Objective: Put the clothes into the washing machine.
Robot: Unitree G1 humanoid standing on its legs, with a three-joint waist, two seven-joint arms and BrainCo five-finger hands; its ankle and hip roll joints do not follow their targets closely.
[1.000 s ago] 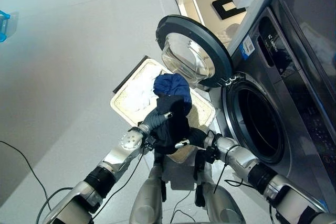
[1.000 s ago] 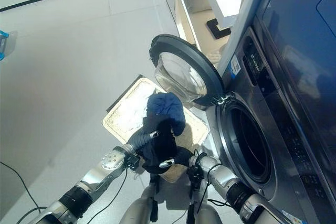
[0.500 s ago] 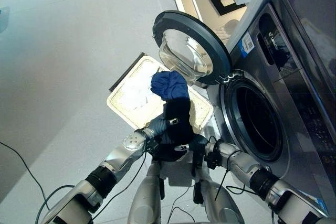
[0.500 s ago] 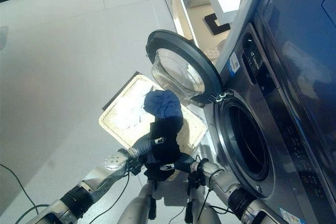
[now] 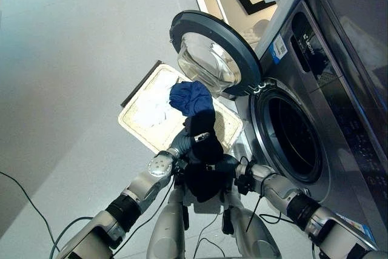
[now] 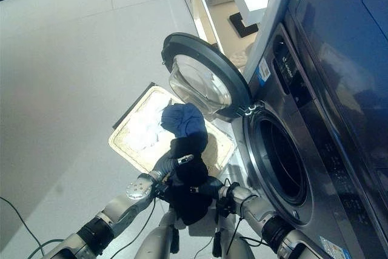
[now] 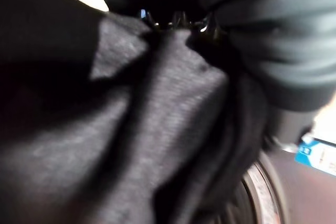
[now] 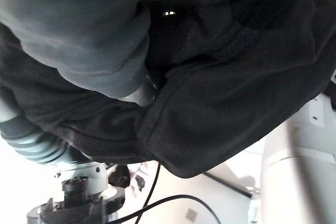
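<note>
Both hands, left (image 5: 189, 144) and right (image 5: 225, 163), were seen in the left eye view clasped on a black garment (image 5: 203, 165) before the washer (image 5: 303, 119), door (image 5: 212, 53) open, above the basket (image 5: 136, 128). Right wrist view: black cloth was gripped.

A black garment (image 5: 203, 165), a blue cloth (image 5: 191, 97), a cream basket (image 5: 138, 130), a grey washing machine (image 5: 339, 125).

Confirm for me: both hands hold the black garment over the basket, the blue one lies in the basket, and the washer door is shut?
Not quite: the door is swung wide open, as the left eye view shows, with the drum opening exposed. The rest stands: left hand and right hand hold the black garment over the basket, and the blue one lies in it.
</note>
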